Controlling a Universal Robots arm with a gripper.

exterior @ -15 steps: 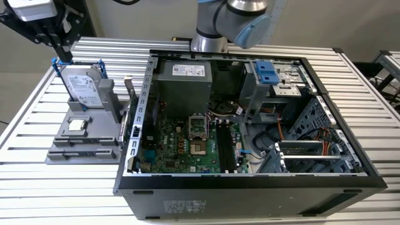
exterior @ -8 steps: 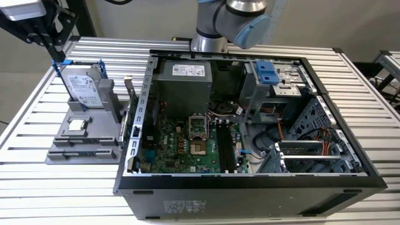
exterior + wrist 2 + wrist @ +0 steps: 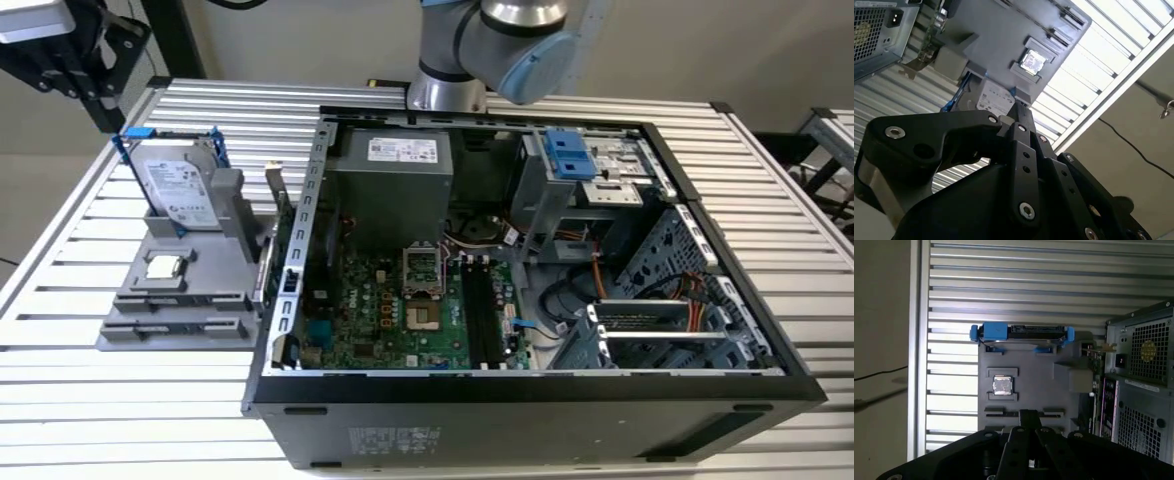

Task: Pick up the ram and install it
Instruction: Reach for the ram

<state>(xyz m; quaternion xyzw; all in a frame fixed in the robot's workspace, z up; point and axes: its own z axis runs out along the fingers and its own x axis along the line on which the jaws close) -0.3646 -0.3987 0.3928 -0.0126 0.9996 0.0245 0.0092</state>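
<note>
End effector (image 3: 1028,416) is hovering clenched, empty, above the gray holder (image 3: 1024,375). Hard drive (image 3: 275,195) is standing on edge beside it, likely for easy grasping.

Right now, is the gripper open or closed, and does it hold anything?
Gripper: closed, fingertips together, holding nothing.

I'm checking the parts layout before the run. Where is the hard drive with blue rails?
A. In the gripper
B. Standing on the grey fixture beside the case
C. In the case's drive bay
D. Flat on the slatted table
B: the hard drive stands on edge on the grey fixture, to the exterior view's left of the open case.
</note>
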